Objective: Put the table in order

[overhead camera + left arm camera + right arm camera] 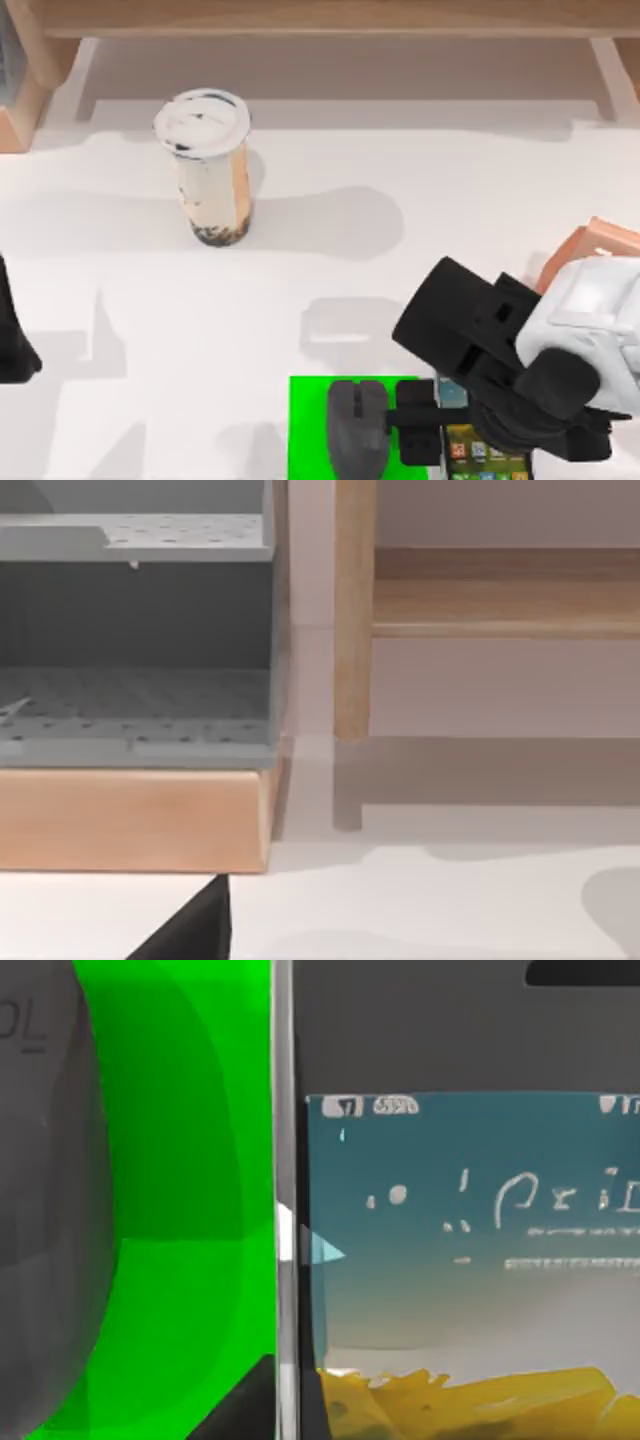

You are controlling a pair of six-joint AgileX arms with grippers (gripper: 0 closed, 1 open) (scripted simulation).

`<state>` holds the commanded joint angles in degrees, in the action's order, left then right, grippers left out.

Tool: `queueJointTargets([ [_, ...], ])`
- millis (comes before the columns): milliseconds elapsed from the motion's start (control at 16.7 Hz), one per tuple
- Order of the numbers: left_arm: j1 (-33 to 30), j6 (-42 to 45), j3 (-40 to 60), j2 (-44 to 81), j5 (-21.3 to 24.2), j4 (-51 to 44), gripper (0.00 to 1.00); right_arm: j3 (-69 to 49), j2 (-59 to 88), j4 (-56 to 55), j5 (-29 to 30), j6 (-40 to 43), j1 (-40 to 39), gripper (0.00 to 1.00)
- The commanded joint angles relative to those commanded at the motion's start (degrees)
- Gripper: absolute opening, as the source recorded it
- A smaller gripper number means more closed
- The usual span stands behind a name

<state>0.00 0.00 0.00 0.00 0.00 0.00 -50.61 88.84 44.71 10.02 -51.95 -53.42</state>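
Right gripper, grip state unclear, hovers over a phone beside the mouse on the green mat, near the table front edge; phone rigid, slick, best taken by its long edges

Table: it lies under everything, with a wooden frame along its far edge.
Cup: it stands upright on the table, toward the far left, well apart from the other things.
Mat: it lies flat at the near edge, right of the middle.
Mouse: it sits on the mat.
Phone: it lies flat just right of the mat, its edge beside the mat's edge.
Right gripper: it is low over the phone.
Box: it is at the right edge, behind the right arm.
Left arm: it stays at the left edge.
Shelf rack: it sits on a wooden base at the far left corner.
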Motion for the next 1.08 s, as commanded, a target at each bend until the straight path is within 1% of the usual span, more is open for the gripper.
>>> queueJointTargets([
  [120, 0.0, 0.0, 0.0, 0.0, 0.0, 0.0, 1.0, -1.2, -1.0, -0.6, 7.2, -4.0, -3.2, 0.0],
  [300, 0.0, 0.0, 0.0, 0.0, 0.0, 0.0, 1.0, -2.6, -2.6, 0.4, 19.8, -11.4, -6.7, 0.0],
  [540, 0.0, 0.0, 0.0, 0.0, 0.0, 0.0, 1.0, -3.5, -4.8, 5.4, 38.6, -22.2, -7.8, 0.0],
  [660, 0.0, 0.0, 0.0, 0.0, 0.0, 0.0, 1.0, -3.7, -5.6, 8.7, 46.1, -27.0, -7.3, 0.0],
  [780, 0.0, 0.0, 0.0, 0.0, 0.0, 0.0, 1.0, -3.7, -6.3, 11.4, 51.4, -30.6, -6.5, 0.0],
  [840, 0.0, 0.0, 0.0, 0.0, 0.0, 0.0, 1.0, -3.6, -6.6, 12.4, 53.1, -31.8, -6.1, 0.0],
  [960, 0.0, 0.0, 0.0, 0.0, 0.0, 0.0, 1.0, -3.4, -7.0, 13.4, 54.8, -33.0, -5.6, 0.0],
  [1080, 0.0, 0.0, 0.0, 0.0, 0.0, 0.0, 1.0, -3.4, -7.0, 13.4, 54.8, -33.0, -5.6, 0.0],
])
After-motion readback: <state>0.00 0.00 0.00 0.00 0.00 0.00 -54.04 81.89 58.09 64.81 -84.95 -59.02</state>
